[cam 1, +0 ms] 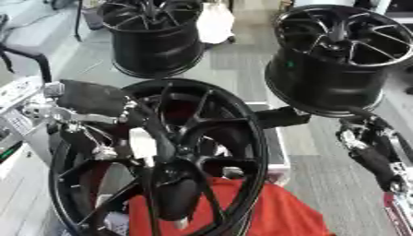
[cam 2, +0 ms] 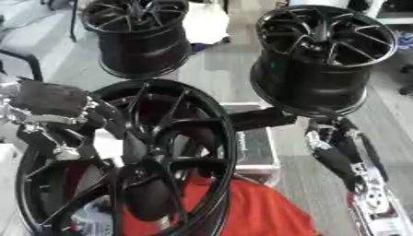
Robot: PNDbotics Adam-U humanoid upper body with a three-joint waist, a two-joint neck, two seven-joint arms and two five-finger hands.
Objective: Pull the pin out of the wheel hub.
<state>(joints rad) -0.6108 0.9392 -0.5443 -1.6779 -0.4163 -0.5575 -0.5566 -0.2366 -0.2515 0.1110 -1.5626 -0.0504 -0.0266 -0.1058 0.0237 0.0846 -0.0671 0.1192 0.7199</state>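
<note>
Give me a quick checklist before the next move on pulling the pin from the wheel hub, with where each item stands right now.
1. Near wheel in view, propped over the red cloth: ok.
2. Left hand at the wheel's hub: ok.
3. Left hand's hold on anything: cannot tell.
4. Pin located: cannot tell; only a small white piece shows among the spokes.
5. Right hand well off to the right of the near wheel: ok; not touching it.
6. Two spare wheels stand apart behind: ok.
</note>
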